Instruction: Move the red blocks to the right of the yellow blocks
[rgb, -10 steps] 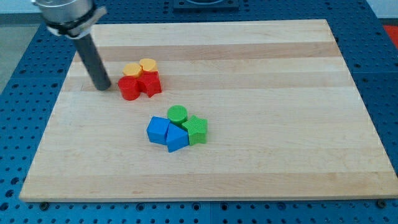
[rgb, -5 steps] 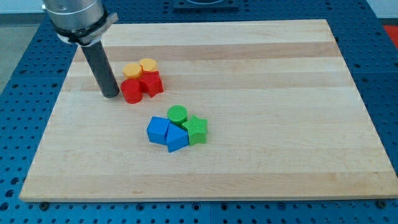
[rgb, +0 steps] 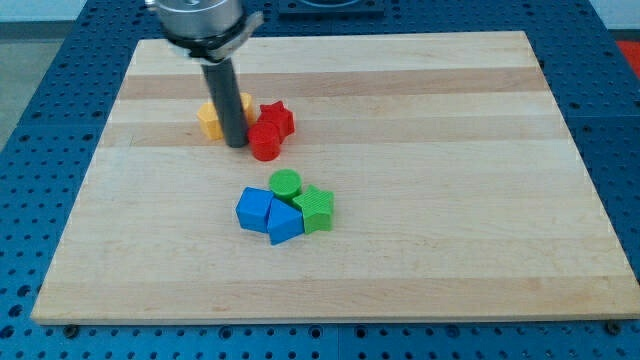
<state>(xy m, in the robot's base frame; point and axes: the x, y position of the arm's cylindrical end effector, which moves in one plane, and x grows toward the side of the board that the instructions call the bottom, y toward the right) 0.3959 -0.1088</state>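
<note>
My tip (rgb: 237, 144) rests on the board, touching the left side of the red cylinder (rgb: 265, 142). The red star (rgb: 276, 119) sits just above and to the right of that cylinder. Two yellow blocks lie behind the rod: one yellow block (rgb: 209, 119) shows to the rod's left, the other yellow block (rgb: 245, 102) peeks out on its right and is mostly hidden. Both red blocks are to the right of the rod.
A cluster sits below toward the view's bottom: a green cylinder (rgb: 286, 183), a green star (rgb: 316, 207), a blue cube-like block (rgb: 254, 210) and a blue wedge-like block (rgb: 284, 222). The wooden board (rgb: 450, 150) is edged by a blue perforated table.
My tip has moved right, from left of the red blocks to between the yellow and red ones. Both red blocks were pushed right; the yellow blocks barely shifted.
</note>
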